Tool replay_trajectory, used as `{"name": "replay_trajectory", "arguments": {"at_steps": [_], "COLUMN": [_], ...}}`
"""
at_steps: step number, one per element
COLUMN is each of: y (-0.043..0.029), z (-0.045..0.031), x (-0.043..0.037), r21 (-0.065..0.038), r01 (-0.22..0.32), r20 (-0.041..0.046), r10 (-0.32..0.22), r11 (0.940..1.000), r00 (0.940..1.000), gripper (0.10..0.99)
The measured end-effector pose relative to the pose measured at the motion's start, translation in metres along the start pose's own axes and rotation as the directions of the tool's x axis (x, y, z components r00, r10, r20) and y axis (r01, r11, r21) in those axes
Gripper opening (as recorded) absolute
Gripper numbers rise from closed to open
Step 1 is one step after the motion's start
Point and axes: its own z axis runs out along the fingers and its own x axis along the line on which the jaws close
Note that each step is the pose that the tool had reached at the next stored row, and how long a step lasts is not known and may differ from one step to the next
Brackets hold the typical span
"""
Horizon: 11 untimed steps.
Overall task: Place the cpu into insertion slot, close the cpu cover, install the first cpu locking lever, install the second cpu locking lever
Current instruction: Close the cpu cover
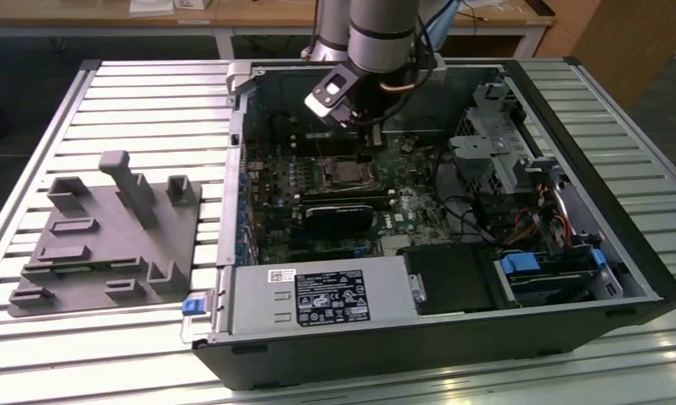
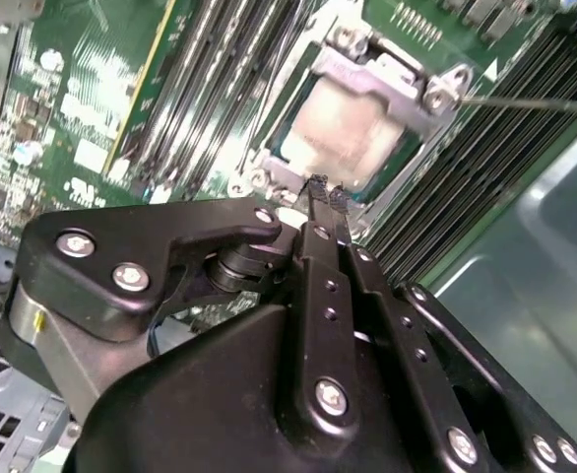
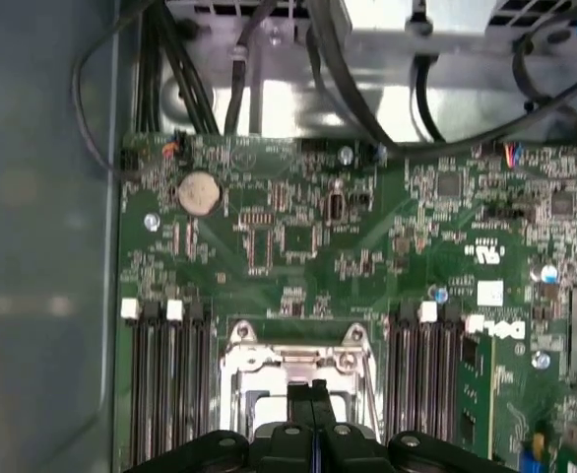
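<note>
Evidently the claw (image 2: 320, 189) was clenched, fingers pressed together on nothing, its tips just above the cover's edge. The cpu (image 2: 352, 128) lay flat in the slot (image 1: 343, 173), with the cover (image 2: 392, 77) down around its pale top. A thin lever (image 2: 535, 101) stuck out beside the socket. The cpu looked light, stiff and fragile, best held by opposite edges. The lever seemed springy, best pushed near its free end.

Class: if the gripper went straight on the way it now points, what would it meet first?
Most likely the cpu cover, near the rim that frames the cpu. The shut gripper points at that edge, though depth is unclear.
</note>
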Motion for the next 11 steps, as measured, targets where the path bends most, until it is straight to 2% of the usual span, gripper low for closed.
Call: {"name": "replay_trajectory", "arguments": {"at_steps": [6, 11], "y": [-0.0133, -0.0178], "z": [0.0037, 0.0065], "x": [0.0001, 0.0001], "r21": [0.0, 0.0], "r01": [0.0, 0.0], "r20": [-0.0001, 0.0001], "r10": [0.0, 0.0], "r11": [1.0, 1.0], "r00": [1.0, 1.0], "gripper": [0.106, 0.106]}}
